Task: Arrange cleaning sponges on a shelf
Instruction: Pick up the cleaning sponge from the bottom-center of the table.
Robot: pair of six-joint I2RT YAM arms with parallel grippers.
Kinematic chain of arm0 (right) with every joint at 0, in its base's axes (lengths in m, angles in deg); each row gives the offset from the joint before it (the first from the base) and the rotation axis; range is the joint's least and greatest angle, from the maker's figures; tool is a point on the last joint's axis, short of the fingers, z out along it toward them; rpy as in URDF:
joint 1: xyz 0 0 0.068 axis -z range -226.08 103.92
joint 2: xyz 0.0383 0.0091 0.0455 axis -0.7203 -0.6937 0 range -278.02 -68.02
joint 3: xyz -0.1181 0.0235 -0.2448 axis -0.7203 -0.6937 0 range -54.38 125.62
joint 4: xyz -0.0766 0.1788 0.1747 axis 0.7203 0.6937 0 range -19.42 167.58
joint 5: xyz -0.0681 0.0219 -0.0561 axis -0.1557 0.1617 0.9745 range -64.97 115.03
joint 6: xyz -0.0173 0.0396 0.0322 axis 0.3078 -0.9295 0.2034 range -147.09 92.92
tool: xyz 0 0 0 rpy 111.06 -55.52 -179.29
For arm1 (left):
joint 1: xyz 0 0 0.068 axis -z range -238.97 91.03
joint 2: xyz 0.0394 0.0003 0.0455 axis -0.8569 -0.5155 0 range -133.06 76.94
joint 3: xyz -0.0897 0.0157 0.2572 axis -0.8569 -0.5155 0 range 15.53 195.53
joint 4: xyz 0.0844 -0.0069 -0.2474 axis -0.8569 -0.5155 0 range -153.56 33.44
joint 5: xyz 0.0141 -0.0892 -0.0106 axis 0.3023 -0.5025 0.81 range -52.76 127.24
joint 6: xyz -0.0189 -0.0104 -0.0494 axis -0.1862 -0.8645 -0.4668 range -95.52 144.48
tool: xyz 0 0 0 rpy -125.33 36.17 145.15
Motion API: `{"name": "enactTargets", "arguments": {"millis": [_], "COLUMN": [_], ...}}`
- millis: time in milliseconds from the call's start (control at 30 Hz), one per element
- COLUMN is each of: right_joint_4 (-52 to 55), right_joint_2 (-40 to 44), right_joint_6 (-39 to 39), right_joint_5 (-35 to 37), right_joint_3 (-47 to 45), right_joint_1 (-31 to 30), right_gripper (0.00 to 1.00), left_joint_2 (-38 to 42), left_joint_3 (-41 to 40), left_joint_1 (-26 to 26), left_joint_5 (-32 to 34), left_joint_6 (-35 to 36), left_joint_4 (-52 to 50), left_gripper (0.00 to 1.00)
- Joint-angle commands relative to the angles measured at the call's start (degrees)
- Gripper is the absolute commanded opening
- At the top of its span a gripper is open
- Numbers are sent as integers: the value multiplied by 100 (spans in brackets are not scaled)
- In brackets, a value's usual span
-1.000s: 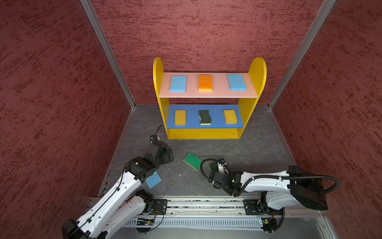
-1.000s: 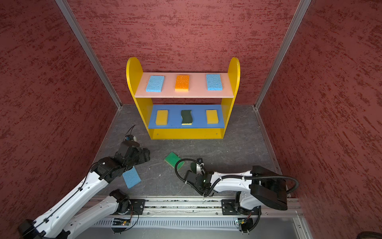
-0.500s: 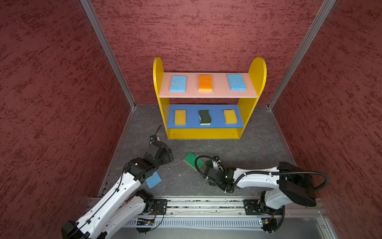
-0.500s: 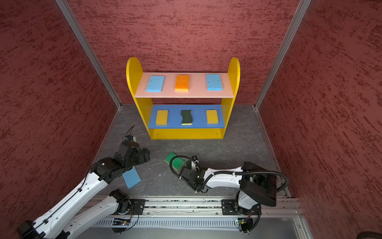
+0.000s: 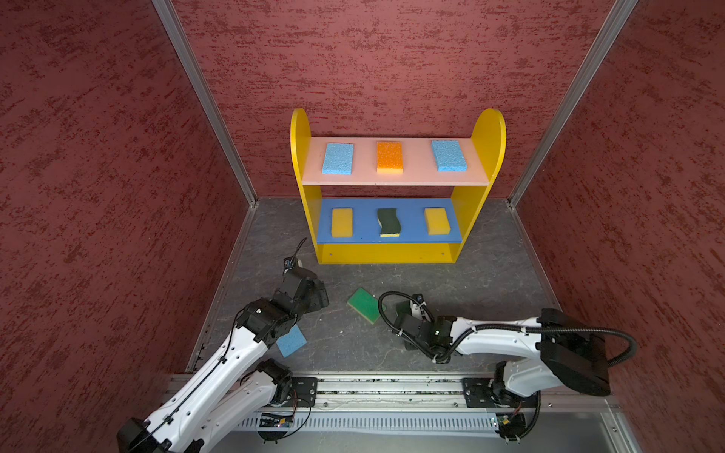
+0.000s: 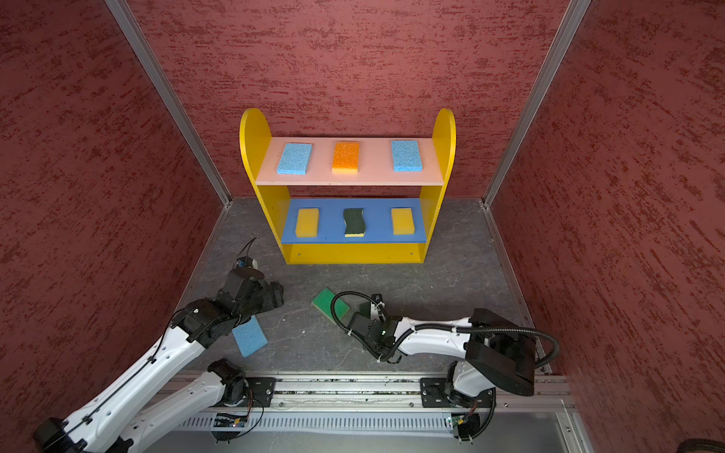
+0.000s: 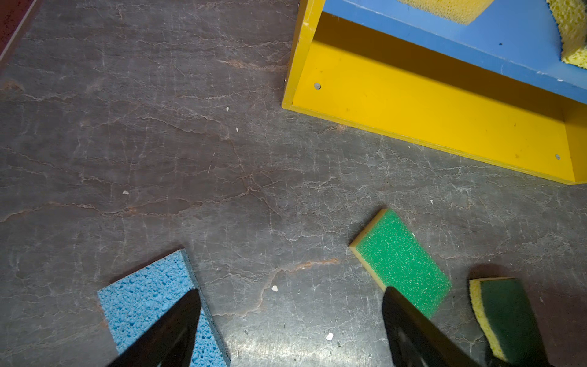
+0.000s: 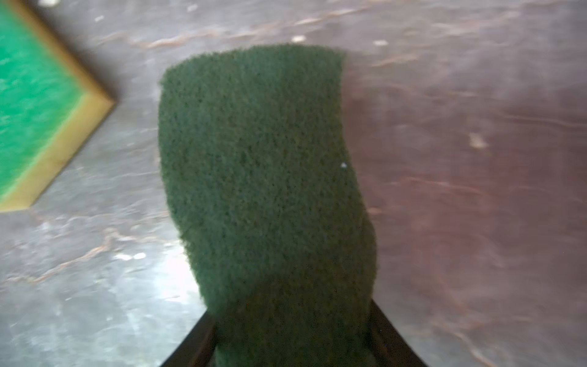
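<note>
Right gripper (image 8: 292,313) straddles the near end of the dark sponge (image 8: 260,159), jaws at its sides; whether they pinch I cannot tell. Squeeze till the foam gives, lift straight, clear of the green sponge (image 8: 28,95) just beside, then carry to the shelf (image 7: 428,105), bottom board bare. Left gripper (image 7: 290,290) hangs wide, empty, blue sponge (image 7: 149,295) near one finger

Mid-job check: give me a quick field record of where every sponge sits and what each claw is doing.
top board: blue sponges flanking orange sponge
middle board: yellow sponges flanking wavy green sponge
floor: bright green sponge, loose blue sponge, dark green sponge
left claw: open, holding nothing
right claw: jaws flank dark green sponge; grip unclear
</note>
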Motion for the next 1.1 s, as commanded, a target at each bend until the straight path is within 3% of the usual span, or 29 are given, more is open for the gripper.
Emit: {"name": "enactTargets", "arguments": {"millis": [0,167,367,567,1067], "right_joint_4": [155,31,-499,-1218,-2757], "right_joint_2": [461,1104,1506,1059,-197], "right_joint_6": [-222,39,693,1452,2522], "right_joint_5": [377,1013,1162,877,508], "right_joint_3": [-160,-282,-486,-371,143], "right_joint_1": [307,691,1409,2083,2936], "right_gripper": [56,56,55,54,54], "left_joint_2": [-9,-109,-263,-387,-375], "left_joint_3": [-23,-20,-46,-32,-34], "left_joint_1": [-36,-45,-45,-54,-146], "left_joint_5": [83,91,65,82,100], "left_joint_6": [-39,-12,-11,16,157], "left_joint_4": [50,131,267,340,428], "left_gripper": [90,90,90,90,90]}}
